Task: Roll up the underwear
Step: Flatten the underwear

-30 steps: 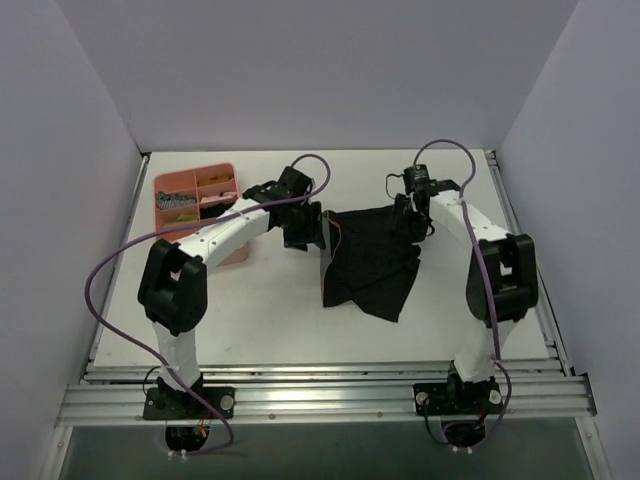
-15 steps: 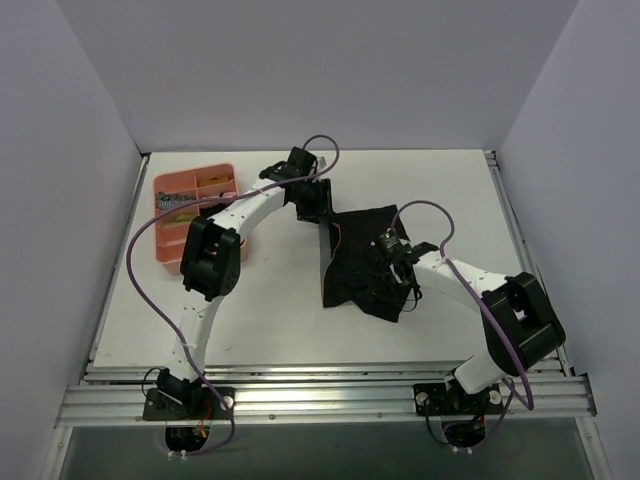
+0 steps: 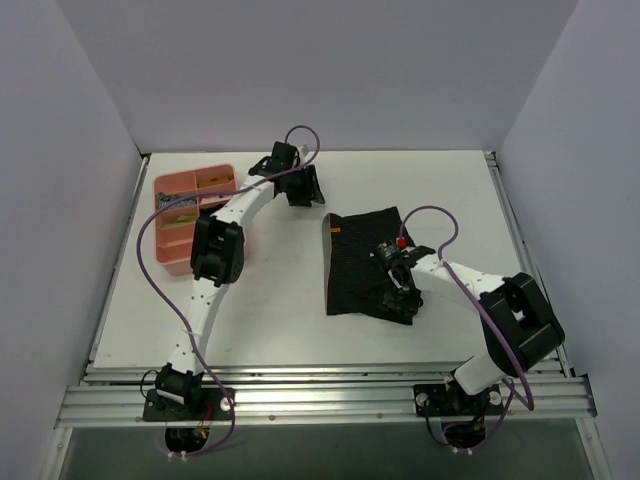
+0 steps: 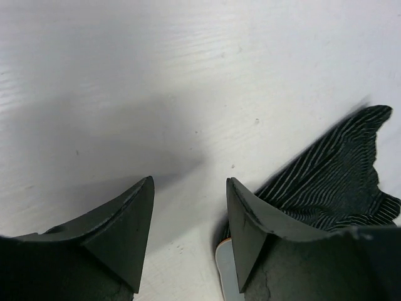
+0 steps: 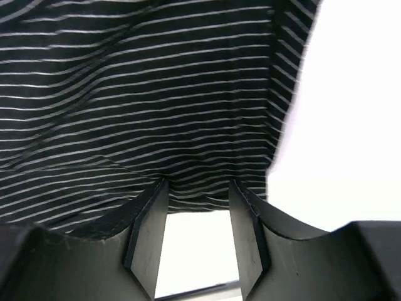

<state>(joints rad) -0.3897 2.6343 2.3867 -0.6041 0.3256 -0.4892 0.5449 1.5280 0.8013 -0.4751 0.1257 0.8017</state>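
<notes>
The left gripper (image 4: 190, 182) has backed off the underwear (image 3: 355, 262), spread and empty, while the right gripper (image 5: 197, 183), also spread, has dropped to its near hem, seemingly ready to start rolling.

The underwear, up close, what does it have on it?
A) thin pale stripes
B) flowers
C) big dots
A: in the right wrist view the underwear is black cloth with thin pale stripes running across it. The left wrist view shows the same stripes.
</notes>
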